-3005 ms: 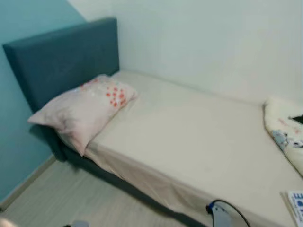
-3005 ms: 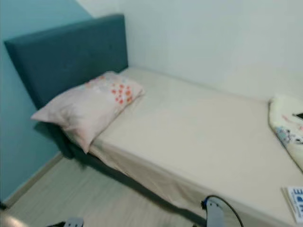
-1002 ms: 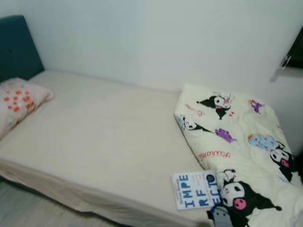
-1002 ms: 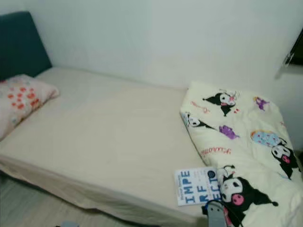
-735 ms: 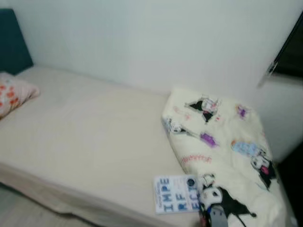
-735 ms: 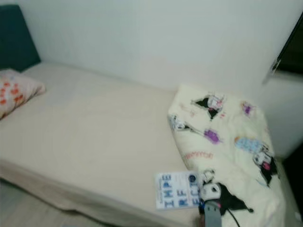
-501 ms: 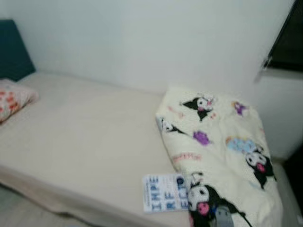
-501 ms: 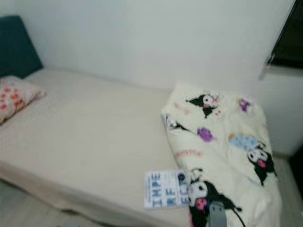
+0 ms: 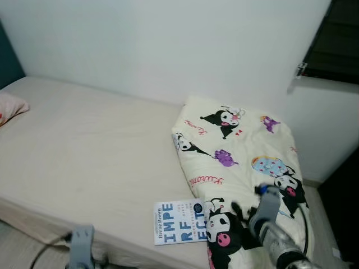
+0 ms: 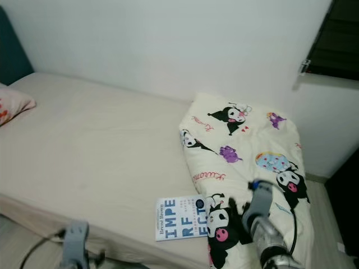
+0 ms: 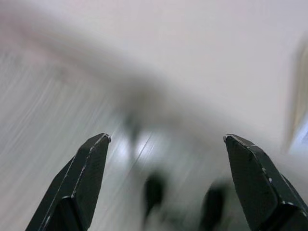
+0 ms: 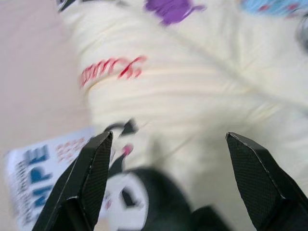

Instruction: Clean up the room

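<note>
Cream cartoon-print blanket bunched at foot end of bed, against wall. Blue-and-white book at mattress edge, corner tucked under blanket. Right gripper above blanket, fingers spread wide, book just beside. Left gripper low by bed edge, fingers apart, view blurred. Pillow at far head end.

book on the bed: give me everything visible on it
The book is a thin white paperback with big blue block letters, IMPE / RF / ECT, and a dark round sticker. It lies flat, cover up, near the front edge of the bed. Its right edge is tucked under the cartoon-print blanket. Neither hand touches it.
</note>
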Controlling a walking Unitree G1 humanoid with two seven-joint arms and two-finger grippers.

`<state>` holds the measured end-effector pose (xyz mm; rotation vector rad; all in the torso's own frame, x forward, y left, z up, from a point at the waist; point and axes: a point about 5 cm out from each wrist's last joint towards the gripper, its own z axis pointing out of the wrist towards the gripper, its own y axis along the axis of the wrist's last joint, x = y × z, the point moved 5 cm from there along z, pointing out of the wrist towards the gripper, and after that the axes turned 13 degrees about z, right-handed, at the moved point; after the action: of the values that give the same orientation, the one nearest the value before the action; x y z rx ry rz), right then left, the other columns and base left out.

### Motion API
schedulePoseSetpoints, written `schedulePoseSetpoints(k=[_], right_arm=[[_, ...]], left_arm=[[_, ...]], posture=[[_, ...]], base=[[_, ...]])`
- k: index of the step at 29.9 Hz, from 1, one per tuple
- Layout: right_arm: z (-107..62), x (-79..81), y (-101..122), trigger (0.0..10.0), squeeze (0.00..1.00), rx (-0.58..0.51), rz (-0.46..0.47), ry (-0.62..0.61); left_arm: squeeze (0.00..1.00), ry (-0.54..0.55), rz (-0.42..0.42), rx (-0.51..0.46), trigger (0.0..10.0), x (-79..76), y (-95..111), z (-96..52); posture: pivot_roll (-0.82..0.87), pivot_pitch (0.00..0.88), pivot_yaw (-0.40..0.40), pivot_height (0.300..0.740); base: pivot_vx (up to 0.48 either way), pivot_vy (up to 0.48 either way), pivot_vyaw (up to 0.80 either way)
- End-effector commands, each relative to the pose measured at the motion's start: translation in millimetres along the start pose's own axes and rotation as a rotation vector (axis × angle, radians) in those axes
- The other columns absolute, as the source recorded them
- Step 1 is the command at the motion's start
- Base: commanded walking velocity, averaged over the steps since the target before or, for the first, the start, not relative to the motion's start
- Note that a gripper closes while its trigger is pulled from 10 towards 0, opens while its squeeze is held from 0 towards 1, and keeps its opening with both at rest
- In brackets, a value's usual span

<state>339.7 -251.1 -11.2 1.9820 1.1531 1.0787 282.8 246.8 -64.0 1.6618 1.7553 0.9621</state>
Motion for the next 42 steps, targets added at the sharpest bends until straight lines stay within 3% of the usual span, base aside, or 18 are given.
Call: schedulePoseSetpoints(k=[1,4,7,9,13,14,15,17,20,27,31,42], right_arm=[[-1.6,-9.1,-4,10.0,0.0,0.011,0.019,-0.046],[-1.5,-16.7,8,10.0,0.0,-0.016,0.039,-0.089],[-1.7,-18.2,9,10.0,0.0,-0.024,0.049,-0.093],[-2.0,-19.6,11,10.0,0.0,-0.035,0.062,-0.098],[-2.1,-19.6,11,10.0,0.0,-0.038,0.07,-0.096],[-1.8,-19.2,13,10.0,0.0,-0.046,0.071,-0.098],[-1.6,-19.0,14,10.0,0.0,-0.049,0.069,-0.099],[-1.6,-19.0,14,10.0,0.0,-0.049,0.069,-0.099],[-0.9,-18.9,21,10.0,0.0,-0.065,0.067,-0.104],[-0.1,-17.7,28,10.0,0.0,-0.084,0.077,-0.097],[1.8,-10.9,36,10.0,0.0,-0.102,0.088,-0.065],[4.3,1.4,37,10.0,0.0,-0.108,0.102,-0.023]], left_arm=[[0.0,-0.025,-0.044,-0.056,10.0,-2.0,13,1.7],[0.0,-0.114,-0.123,-0.26,10.0,-11.6,72,6.2],[0.0,-0.144,-0.142,-0.312,10.0,-14.7,86,5.8],[0.0,-0.258,-0.166,-0.412,10.0,-29.7,113,2.3],[0.0,-0.318,-0.166,-0.445,10.0,-38.9,122,0.0],[0.0,-0.469,-0.138,-0.477,10.0,-65.2,129,-6.4],[0.0,-0.518,-0.123,-0.472,10.0,-75.3,128,-8.2],[0.0,-0.518,-0.123,-0.472,10.0,-75.3,128,-8.2],[0.0,-0.61,-0.113,-0.45,10.0,-98.2,121,-11.8],[0.0,-0.674,-0.111,-0.44,10.0,-117.7,116,-15.8],[0.0,-0.749,-0.056,-0.459,10.0,-140.1,117,-23.3],[0.0,-0.768,0.002,-0.486,10.0,-150.5,124,-27.1]], posture=[[-0.04,0.0,-0.055,0.74],[-0.04,0.0,-0.056,0.725],[-0.04,0.0,-0.056,0.72],[-0.04,0.0,-0.056,0.71],[-0.04,0.0,-0.055,0.705],[-0.04,0.0,-0.053,0.695],[-0.04,0.0,-0.054,0.69],[-0.04,0.0,-0.054,0.69],[-0.05,0.0,-0.055,0.675],[-0.05,0.0,-0.058,0.66],[-0.05,0.0,-0.059,0.64],[-0.05,0.0,-0.047,0.595]], base=[[0.0,0.0,0.0],[0.0,0.0,0.0],[0.0,0.0,0.0],[0.0,0.0,0.0],[0.0,0.0,0.0],[0.0,0.0,0.0],[0.0,0.0,0.0],[0.0,0.0,0.0],[0.0,0.0,0.0],[0.0,0.0,0.0],[0.0,0.0,0.0],[0.0,0.0,0.0]])
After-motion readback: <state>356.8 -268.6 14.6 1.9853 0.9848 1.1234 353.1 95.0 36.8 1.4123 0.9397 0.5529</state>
